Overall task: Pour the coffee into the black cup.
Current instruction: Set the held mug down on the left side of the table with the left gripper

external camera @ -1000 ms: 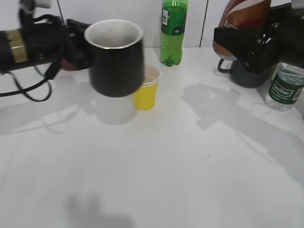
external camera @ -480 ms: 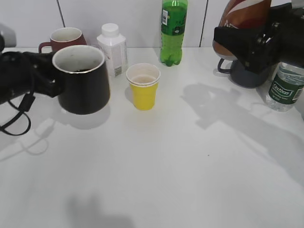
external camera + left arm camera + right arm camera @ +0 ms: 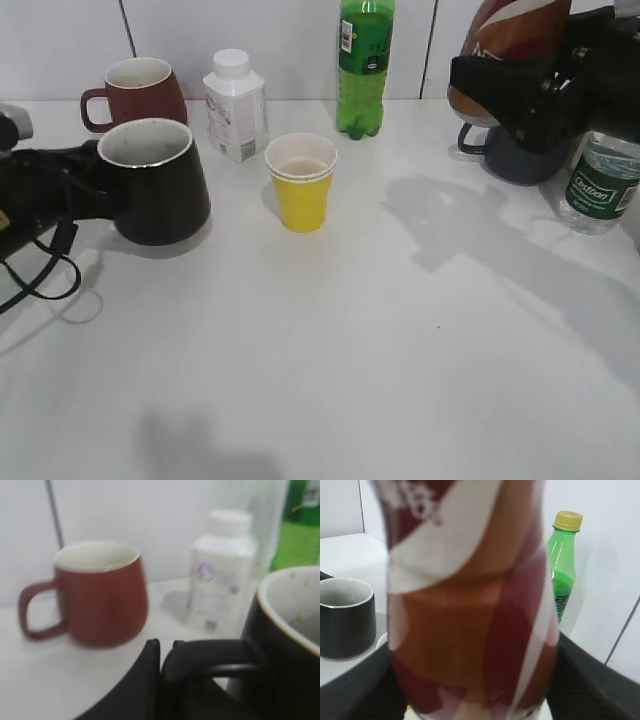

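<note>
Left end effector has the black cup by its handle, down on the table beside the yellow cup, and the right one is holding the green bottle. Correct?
Not quite. The right end effector holds the coffee bottle, as the right wrist view shows; the green bottle stands free at the back. The left end effector has the black cup by its handle, as you said, but is still lowering it to the table.

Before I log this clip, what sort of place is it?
Probably a lab test bench staged for drinks handling, not a real kitchen: a bare white table against a plain white panelled wall, with mugs, bottles and a yellow paper cup set out as props.
</note>
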You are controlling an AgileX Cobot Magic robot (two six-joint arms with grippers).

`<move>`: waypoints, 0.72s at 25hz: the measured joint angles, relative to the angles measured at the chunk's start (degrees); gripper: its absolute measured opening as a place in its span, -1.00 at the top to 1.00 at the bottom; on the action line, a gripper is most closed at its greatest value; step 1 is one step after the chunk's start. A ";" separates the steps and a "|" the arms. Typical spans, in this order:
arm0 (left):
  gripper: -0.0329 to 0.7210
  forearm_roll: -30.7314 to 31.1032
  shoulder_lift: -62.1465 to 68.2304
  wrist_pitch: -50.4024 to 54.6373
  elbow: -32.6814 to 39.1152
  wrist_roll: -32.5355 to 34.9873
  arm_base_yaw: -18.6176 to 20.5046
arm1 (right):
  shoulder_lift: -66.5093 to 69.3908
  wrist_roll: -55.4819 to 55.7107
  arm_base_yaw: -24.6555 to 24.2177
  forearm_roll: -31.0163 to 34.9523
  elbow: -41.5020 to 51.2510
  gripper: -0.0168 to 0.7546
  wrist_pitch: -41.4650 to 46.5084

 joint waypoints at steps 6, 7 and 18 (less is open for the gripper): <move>0.81 -2.29 3.48 -0.04 -0.64 2.34 0.13 | 0.00 0.00 0.00 0.00 0.00 -0.46 0.00; 0.81 -2.29 3.96 -0.11 -0.92 2.54 0.13 | 0.00 0.00 0.00 0.00 0.00 -0.45 0.00; 0.82 -4.86 7.11 -2.75 -2.46 2.52 0.13 | 0.00 0.00 0.00 0.05 0.00 -0.45 0.00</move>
